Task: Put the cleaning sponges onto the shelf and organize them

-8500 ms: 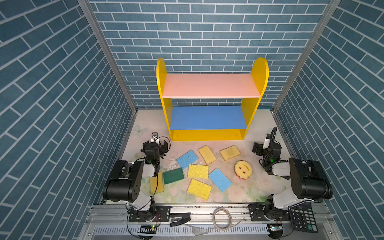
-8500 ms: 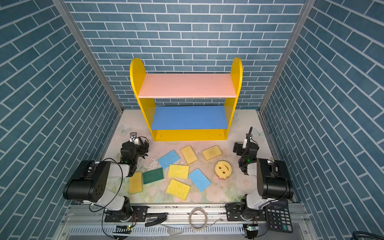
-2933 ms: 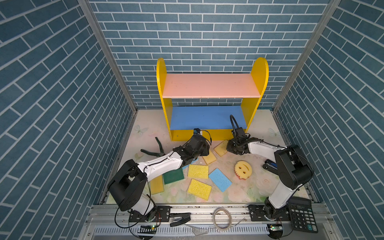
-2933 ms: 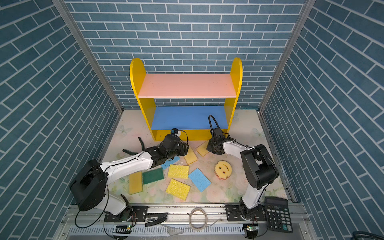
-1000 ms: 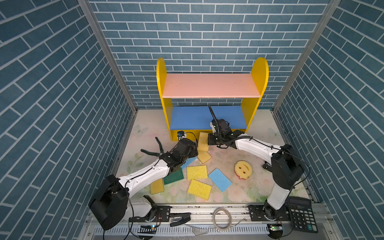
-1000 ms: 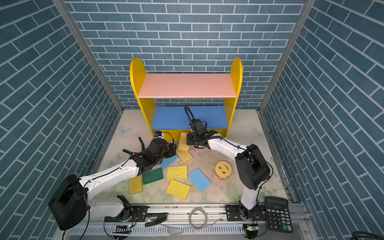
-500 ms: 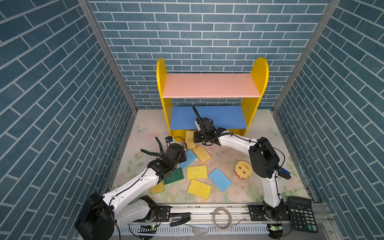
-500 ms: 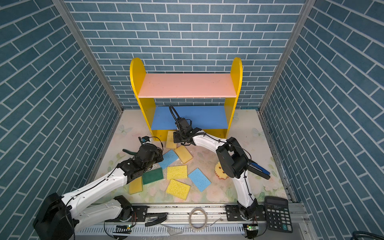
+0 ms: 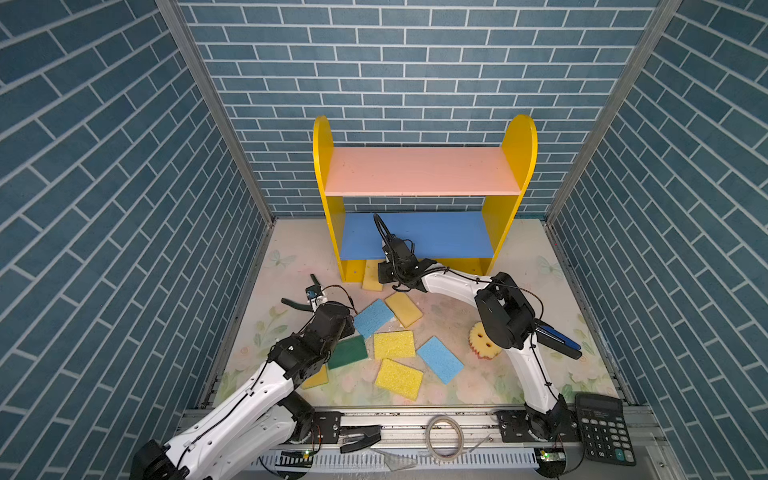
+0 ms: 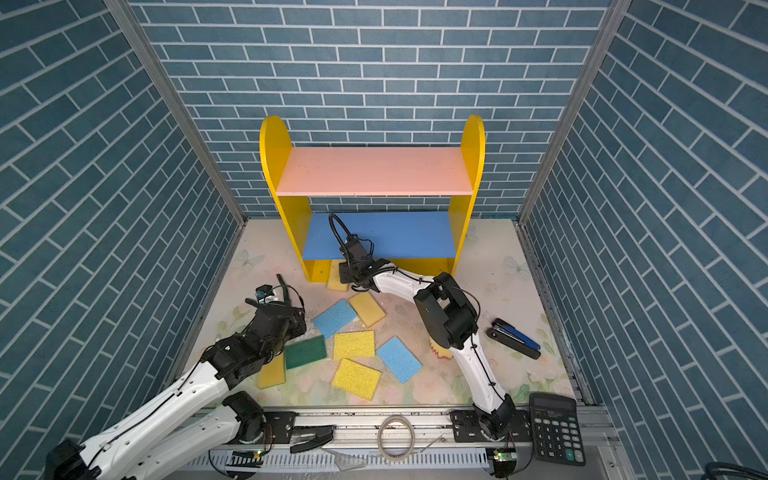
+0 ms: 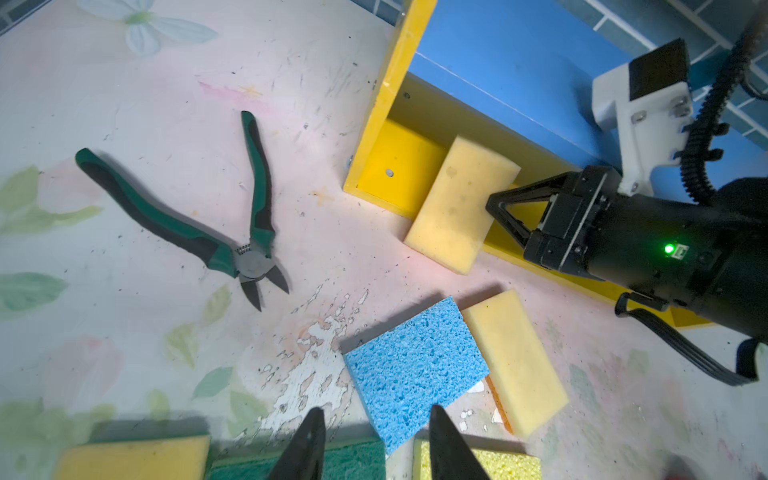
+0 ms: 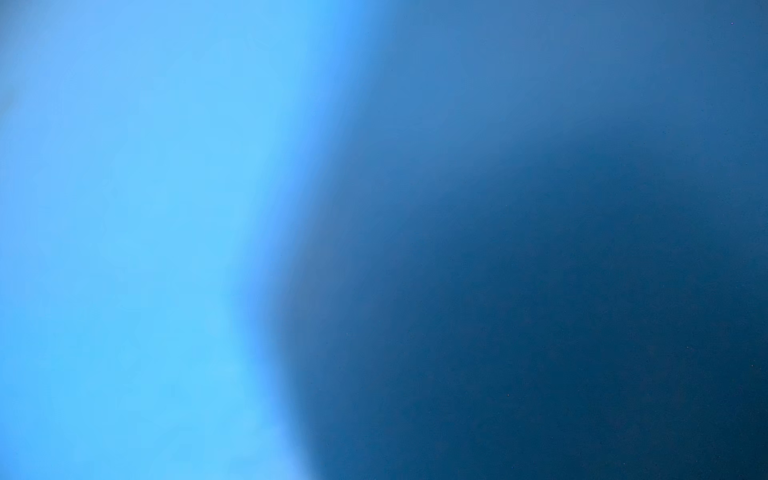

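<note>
Tan sponge: thick plain foam rectangle, pale yellow-tan with faint stains. It sits at the left end of the shelf bottom tier, far end up on the yellow base board, near end down on the table, so it is tilted. Its long axis runs near-far, slightly skewed.

Right gripper reaches across the middle, tip touching the sponge's right long edge. Its jaws are nearly shut. Left gripper hovers low over the loose sponges at left, fingers spread, nothing between them.

Loose and flat on the table, near of the shelf:
- blue sponge and second tan sponge, touching side by side, both diagonal
- green sponge
- far yellow sponge
- near yellow sponge
- near blue sponge

Only the left wrist view shows the tan sponge's tilt over the base lip, and the green-handled pliers whole, left of the shelf. In both top views the pliers are partly behind the left wrist. In a top view the round yellow smiley sponge shows half its face beside the right arm; in a top view the smiley sponge is only a sliver. The right wrist view is a blue blur, nothing readable
</note>
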